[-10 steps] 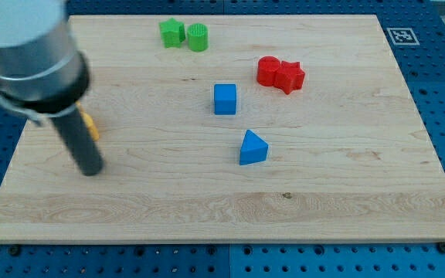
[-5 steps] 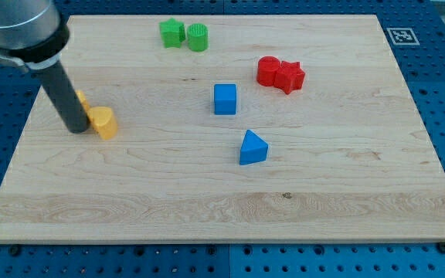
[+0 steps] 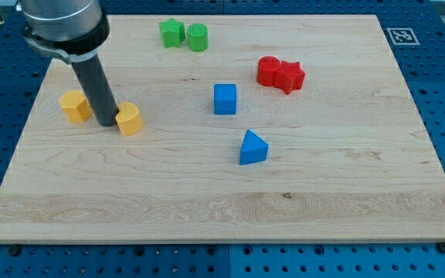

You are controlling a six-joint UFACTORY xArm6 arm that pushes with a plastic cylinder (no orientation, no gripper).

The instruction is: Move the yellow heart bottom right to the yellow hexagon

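Note:
The yellow heart (image 3: 130, 119) lies on the wooden board at the view's left. The yellow hexagon (image 3: 74, 105) sits to its upper left, about a block's width away. My tip (image 3: 105, 123) stands between them, touching the heart's left side and just right of the hexagon. The dark rod rises up and to the left from the tip.
A blue cube (image 3: 225, 99) and a blue triangle (image 3: 253, 147) lie mid-board. A red cylinder (image 3: 268, 71) touches a red star (image 3: 290, 76) at the upper right. A green star (image 3: 171, 32) and green cylinder (image 3: 198, 37) sit at the top edge.
My tip has moved from the lower left up and then right, pushing the yellow heart right, away from the hexagon, which now shows fully.

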